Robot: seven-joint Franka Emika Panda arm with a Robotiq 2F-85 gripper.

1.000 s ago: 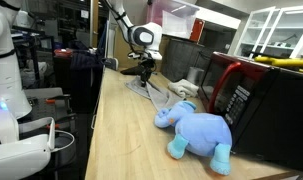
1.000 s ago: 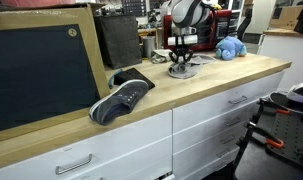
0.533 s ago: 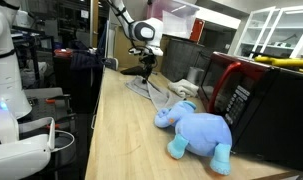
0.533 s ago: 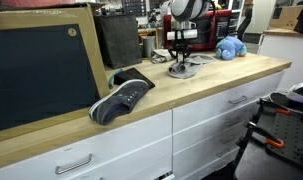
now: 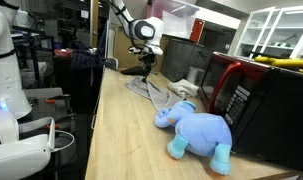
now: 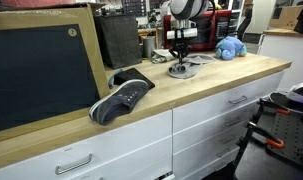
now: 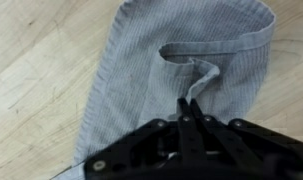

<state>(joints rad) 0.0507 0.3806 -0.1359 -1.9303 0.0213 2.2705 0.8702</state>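
The gripper (image 5: pixel 143 68) has risen slightly since a second ago. Its fingers are pinched narrow on a raised fold of the grey ribbed cloth (image 7: pixel 131 80), which lies on the pale wooden counter (image 5: pixel 121 135), beyond the blue plush elephant (image 5: pixel 196 130).

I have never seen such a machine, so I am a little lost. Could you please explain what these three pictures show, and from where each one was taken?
It is a robot arm with a two-finger gripper. Two pictures come from cameras standing outside the robot; the third looks down from its wrist. On the wooden counter lie a grey cloth, a blue toy elephant and a grey shoe; a microwave stands beside the elephant. The gripper appears closed, pinching a fold of the cloth.
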